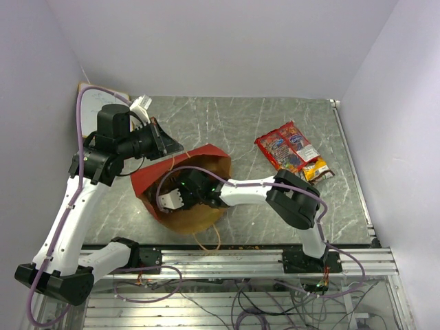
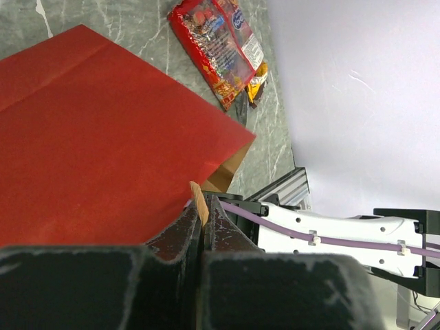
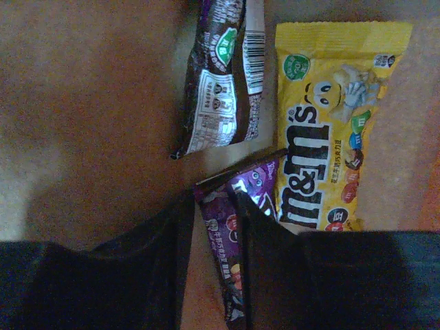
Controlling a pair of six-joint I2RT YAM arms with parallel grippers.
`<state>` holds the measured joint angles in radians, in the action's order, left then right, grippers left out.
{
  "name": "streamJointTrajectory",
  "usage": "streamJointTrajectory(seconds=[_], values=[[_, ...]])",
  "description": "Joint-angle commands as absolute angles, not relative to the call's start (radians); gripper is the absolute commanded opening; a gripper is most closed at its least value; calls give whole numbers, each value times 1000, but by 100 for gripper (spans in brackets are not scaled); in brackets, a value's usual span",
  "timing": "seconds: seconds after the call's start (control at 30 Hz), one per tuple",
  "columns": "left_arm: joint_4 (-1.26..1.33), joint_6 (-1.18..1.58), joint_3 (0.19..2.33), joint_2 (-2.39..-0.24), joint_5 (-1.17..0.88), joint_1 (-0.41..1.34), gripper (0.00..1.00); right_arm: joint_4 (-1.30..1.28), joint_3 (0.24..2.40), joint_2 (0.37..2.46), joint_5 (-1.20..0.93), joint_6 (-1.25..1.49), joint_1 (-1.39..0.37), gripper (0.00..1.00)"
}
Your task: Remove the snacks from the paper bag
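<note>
The paper bag (image 1: 152, 182), red outside and brown inside, lies on its side with its mouth toward the near edge. My left gripper (image 1: 167, 146) is shut on the bag's upper handle and holds the mouth up. My right gripper (image 1: 170, 201) is inside the bag. In the right wrist view it (image 3: 214, 206) is closed narrowly on a purple candy packet (image 3: 227, 240). A yellow M&M's packet (image 3: 330, 124) and a dark brown packet (image 3: 220, 82) lie on the bag's floor beyond it. Two red crisp-style bags (image 1: 287, 146) and a small yellow-brown pack (image 1: 317, 170) lie on the table to the right.
A white board (image 1: 110, 95) and a white object (image 1: 141, 104) sit at the back left corner. The bag's other loop handle (image 1: 206, 240) trails toward the metal rail (image 1: 234, 258) at the near edge. Walls close in left, back and right.
</note>
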<state>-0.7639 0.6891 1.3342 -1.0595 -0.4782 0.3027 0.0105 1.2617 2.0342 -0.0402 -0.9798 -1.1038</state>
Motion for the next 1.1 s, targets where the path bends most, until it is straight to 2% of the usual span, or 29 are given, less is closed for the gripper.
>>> streamJointTrajectory(seconds=[0.0, 0.17, 0.33, 0.8, 0.83, 0.97, 1.07], values=[[-775, 683, 1364, -1048, -491, 300, 7, 53, 1238, 2028, -61, -982, -1098, 26], [-776, 679, 1367, -1050, -480, 300, 7, 56, 1217, 1970, -92, -961, -1103, 11], [-766, 681, 1364, -1055, -471, 300, 7, 47, 1191, 1890, -137, -906, -1113, 2], [-739, 699, 1358, -1068, -461, 300, 7, 8, 1082, 1704, -207, -798, -1114, 0], [-735, 702, 1356, -1069, -460, 300, 7, -4, 1090, 1715, -195, -807, -1114, 1], [-730, 708, 1355, -1069, -462, 300, 7, -32, 1132, 1765, -117, -850, -1114, 28], [-729, 709, 1349, -1066, -459, 300, 7, -39, 1161, 1807, -72, -882, -1107, 37]])
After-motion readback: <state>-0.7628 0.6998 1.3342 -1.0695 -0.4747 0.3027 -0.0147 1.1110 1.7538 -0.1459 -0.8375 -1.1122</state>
